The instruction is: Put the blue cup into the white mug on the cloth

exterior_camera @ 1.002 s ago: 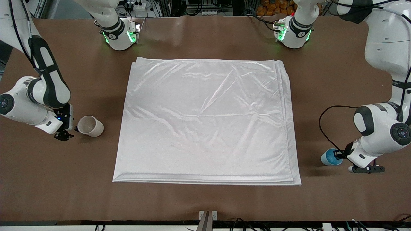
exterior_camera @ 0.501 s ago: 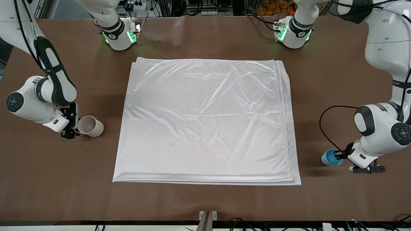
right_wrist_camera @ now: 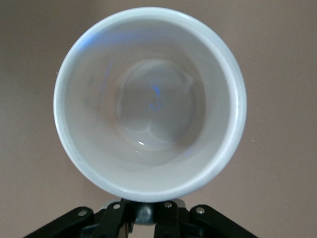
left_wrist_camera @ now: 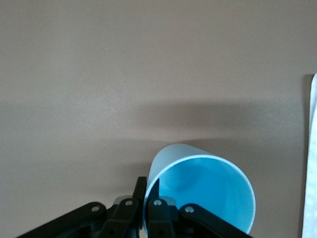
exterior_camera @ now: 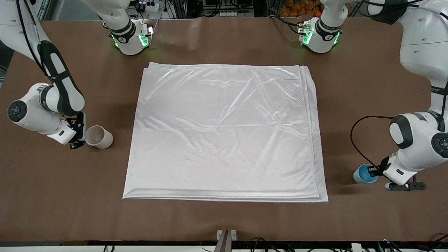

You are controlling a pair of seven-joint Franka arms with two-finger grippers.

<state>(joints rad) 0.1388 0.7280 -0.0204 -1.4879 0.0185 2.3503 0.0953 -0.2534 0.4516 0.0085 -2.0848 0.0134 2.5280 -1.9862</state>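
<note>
Both grippers are closed on their cups, off the cloth.

In the front view you see the cloth [exterior_camera: 224, 133] mid-table, with bare table [exterior_camera: 224, 220] around it; the right gripper [exterior_camera: 77, 140] clamps the white mug [exterior_camera: 99, 137] at its rim toward the right arm's end, and the left gripper [exterior_camera: 376, 171] pinches the blue cup [exterior_camera: 364, 174] toward the left arm's end. The left wrist view shows fingers [left_wrist_camera: 151, 210] shut on the blue cup's [left_wrist_camera: 208, 188] rim. The right wrist view shows the mug [right_wrist_camera: 148, 101] upright. You will find no readable writing.

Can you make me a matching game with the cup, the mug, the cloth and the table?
Things:
1. blue cup
2. white mug
3. cloth
4. table

Descriptions:
A. brown, under everything
B. spread flat between both arms, nothing on it
C. gripped at its rim by the left gripper, toward the left arm's end
D. gripped at its rim by the right gripper, toward the right arm's end

Pairs: 1-C, 2-D, 3-B, 4-A
</note>
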